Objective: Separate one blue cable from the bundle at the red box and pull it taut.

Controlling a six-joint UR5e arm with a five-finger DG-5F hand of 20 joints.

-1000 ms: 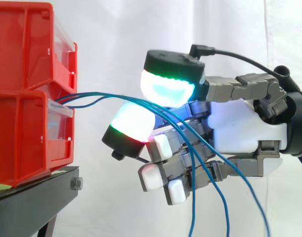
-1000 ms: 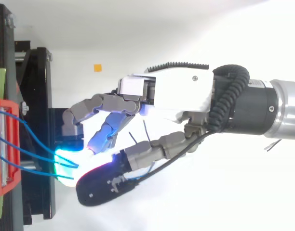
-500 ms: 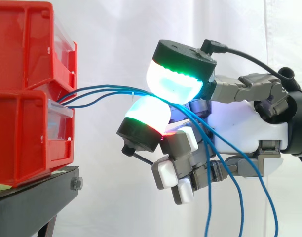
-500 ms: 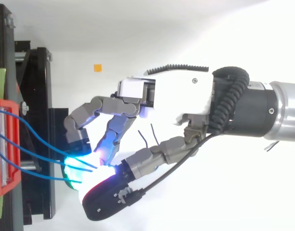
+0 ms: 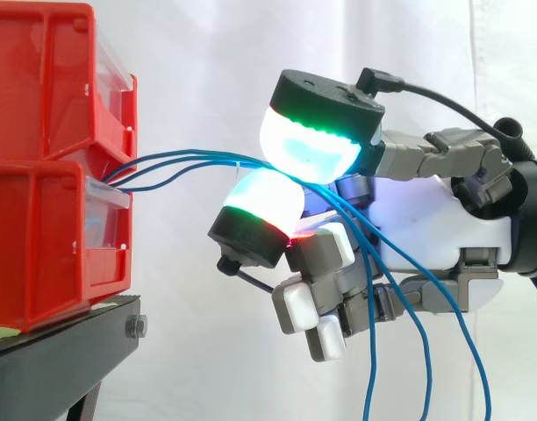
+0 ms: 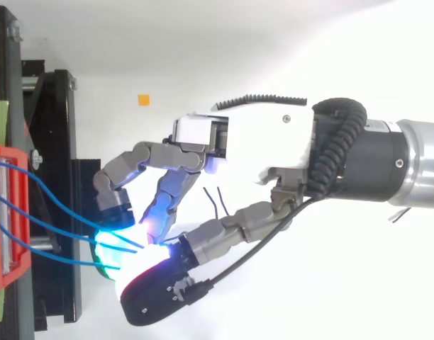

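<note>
1. Side view: The robot hand (image 5: 431,232) reaches in from the right, level with two stacked red bins (image 5: 40,167) on a black stand (image 5: 62,355) in front of a white curtain (image 5: 207,53).
   - Several blue cables (image 5: 176,163) leave the clear front lip where the upper bin meets the lower one. They bow gently across the open gap and draw together just ahead of the hand.
   - Two large glowing pads (image 5: 305,153) close on them. The upper one is edged green and the lower one is edged red, and the strands pass between the two.
   - The remaining fingers curl under the palm, holding nothing.
   - Behind the pinch the cables slope down across the palm and hang loose toward the bottom edge.
   - The hand is well apart from the bins.

2. Top view: The arm enters from the right edge, with the robot hand (image 6: 252,145) stretched toward the red bins (image 6: 6,212) at the left edge.
   - Three blue cables (image 6: 57,228) fan out from the bin front, cross over the black stand (image 6: 57,134) and meet at the cyan-green glow where the thumb and fingers come together.
   - It cannot be told how many of the strands the pads actually clamp.
   - A small orange square (image 6: 144,100) lies on the white surface beyond the fingers.
</note>
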